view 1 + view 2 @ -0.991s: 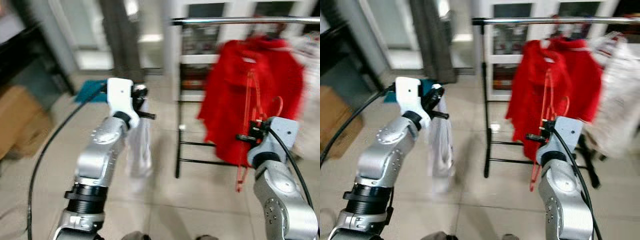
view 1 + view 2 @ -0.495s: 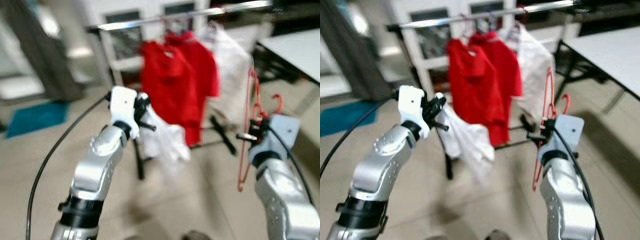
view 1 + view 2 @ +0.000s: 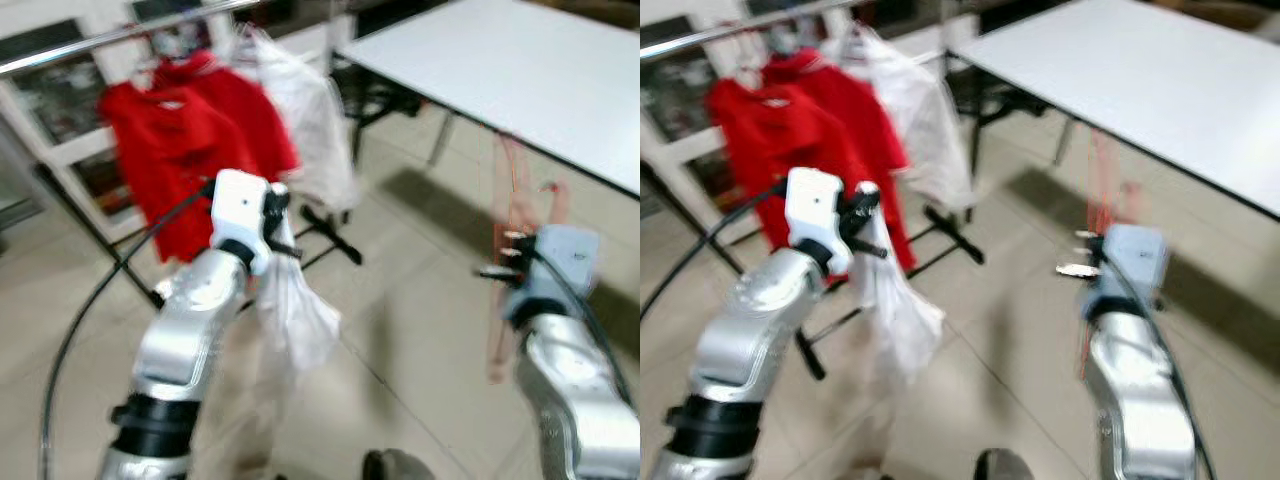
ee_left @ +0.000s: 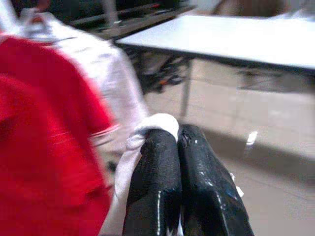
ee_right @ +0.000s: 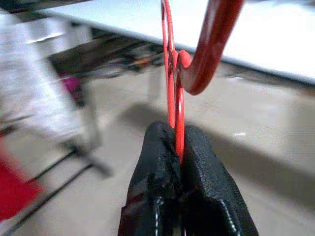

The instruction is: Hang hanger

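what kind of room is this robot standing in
Probably a laundry or utility corner of a home. A metal clothes rail carries red shirts and a white garment, a plain white table stands beside it, and the floor is pale tile.

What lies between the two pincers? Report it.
Bare tiled floor in the left eye view: left pincer grips a white garment, right pincer a red hanger.

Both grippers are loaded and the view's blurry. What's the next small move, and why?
Probably keep turning right toward the table. The right gripper is shut on the red hanger, the left gripper on a white cloth, but the robot still has the table off to its right, with the rail off to its left.
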### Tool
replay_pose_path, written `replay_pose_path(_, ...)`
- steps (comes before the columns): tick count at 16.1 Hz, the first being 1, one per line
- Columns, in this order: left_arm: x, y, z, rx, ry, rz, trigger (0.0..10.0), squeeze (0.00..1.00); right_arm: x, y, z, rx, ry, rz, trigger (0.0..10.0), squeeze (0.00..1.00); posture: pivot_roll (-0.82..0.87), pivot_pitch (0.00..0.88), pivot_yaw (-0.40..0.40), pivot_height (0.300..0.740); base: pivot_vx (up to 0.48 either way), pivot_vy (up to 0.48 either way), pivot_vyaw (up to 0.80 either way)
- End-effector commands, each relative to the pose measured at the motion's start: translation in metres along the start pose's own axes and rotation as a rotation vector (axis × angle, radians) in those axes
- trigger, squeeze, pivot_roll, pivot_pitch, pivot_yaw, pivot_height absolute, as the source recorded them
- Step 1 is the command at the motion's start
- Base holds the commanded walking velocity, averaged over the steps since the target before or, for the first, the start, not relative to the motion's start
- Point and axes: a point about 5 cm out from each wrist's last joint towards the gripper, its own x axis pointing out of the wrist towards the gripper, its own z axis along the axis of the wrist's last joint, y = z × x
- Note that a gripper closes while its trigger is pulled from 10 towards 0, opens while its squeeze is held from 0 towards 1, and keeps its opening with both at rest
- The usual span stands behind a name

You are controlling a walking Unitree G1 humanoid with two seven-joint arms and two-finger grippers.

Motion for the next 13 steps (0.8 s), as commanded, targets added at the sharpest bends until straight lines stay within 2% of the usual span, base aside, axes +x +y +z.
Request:
replay_pose_path(1, -0.0004, 0.0062, 0.0066, 0.018, -0.020, 0.023, 10.0, 0.00, -0.0004, 0.0044, 0.0035, 0.009, -0.030, 0.008, 10.0, 0.00, -0.05, 0.064, 0.065, 0.740, 0.000, 0.000, -0.80)
replay_pose_path(3, 0.0002, 0.0055, 0.0074, 0.017, -0.023, 0.019, 10.0, 0.00, -0.0014, 0.0070, 0.0027, -0.017, -0.023, 0.030, 10.0, 0.00, -0.05, 0.064, 0.066, 0.740, 0.000, 0.000, -0.80)
replay_pose_path(8, 0.0007, 0.0051, 0.0084, 0.017, -0.024, 0.014, 10.0, 0.00, -0.0033, 0.0111, 0.0033, 0.006, -0.024, 0.047, 10.0, 0.00, -0.05, 0.066, 0.072, 0.740, 0.000, 0.000, -0.80)
replay_pose_path(9, 0.0006, 0.0052, 0.0085, 0.018, -0.025, 0.015, 10.0, 0.00, -0.0023, 0.0101, 0.0017, -0.009, -0.017, 0.027, 10.0, 0.00, -0.05, 0.068, 0.074, 0.740, 0.000, 0.000, -0.80)
replay_pose_path(13, 0.0015, 0.0036, 0.0107, 0.013, -0.032, 0.016, 10.0, 0.00, -0.0012, 0.0054, -0.0022, 0.047, 0.002, -0.026, 10.0, 0.00, -0.05, 0.067, 0.075, 0.740, 0.000, 0.000, -0.79)
